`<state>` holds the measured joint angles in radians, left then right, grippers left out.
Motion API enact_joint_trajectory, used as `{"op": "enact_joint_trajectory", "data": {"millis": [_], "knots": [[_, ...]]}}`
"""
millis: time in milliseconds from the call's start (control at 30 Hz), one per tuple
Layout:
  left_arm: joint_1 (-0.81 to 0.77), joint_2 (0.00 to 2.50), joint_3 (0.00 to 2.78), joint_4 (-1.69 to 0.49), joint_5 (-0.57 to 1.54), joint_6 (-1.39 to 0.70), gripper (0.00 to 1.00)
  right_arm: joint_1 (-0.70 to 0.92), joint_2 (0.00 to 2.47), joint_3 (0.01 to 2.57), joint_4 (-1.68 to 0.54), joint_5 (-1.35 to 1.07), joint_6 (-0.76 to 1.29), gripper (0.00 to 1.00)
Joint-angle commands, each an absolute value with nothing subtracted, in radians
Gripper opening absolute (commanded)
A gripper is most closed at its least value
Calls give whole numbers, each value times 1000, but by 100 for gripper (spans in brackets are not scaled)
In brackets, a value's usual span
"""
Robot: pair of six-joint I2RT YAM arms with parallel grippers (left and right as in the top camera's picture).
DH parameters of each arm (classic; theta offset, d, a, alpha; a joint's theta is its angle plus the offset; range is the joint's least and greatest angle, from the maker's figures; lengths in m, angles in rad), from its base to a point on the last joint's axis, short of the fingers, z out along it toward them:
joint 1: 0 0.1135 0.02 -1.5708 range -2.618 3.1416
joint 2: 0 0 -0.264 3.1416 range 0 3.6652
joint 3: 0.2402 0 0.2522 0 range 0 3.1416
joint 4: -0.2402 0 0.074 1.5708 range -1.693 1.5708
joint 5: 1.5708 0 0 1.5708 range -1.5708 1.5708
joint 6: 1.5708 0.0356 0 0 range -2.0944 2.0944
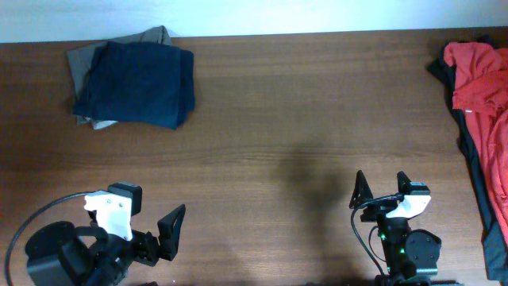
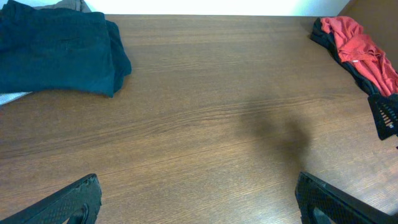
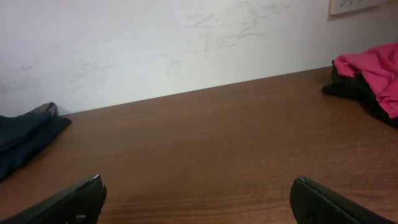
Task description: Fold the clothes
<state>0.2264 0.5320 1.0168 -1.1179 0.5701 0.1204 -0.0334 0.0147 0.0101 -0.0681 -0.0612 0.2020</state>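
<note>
Both left fingers and right fingers are hanging spread, empty; the right should be reaching for the red garment, pinching one edge alone.

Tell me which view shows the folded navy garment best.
Overhead. The navy garment appears whole there, lying on the olive-grey garment. The left wrist view cuts it off at the frame's edge; the right wrist view shows only a low, side-on sliver.
</note>
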Motion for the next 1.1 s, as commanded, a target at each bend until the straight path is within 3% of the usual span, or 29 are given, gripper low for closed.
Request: {"op": "enact_joint_trajectory", "data": {"millis": [0,267,467,700,833,1067], "knots": [[227,525,1014,-1116,587,133,99,-40,4,6,-75,-49,194,99],[221,520,1014,-1142,595,118,99,-40,4,6,-75,-49,194,99],[111,494,991,-1088,577,38,99,-40,4,6,-75,-49,194,99],[12,333,731,-728,545,25,99,-40,4,6,-75,-49,194,99],[-30,224,504,-476,461,-115,99,-40,4,6,-75,-49,194,99],[-56,159,297,-248,246,-301,99,-40,4,6,-75,-49,194,99]]}}
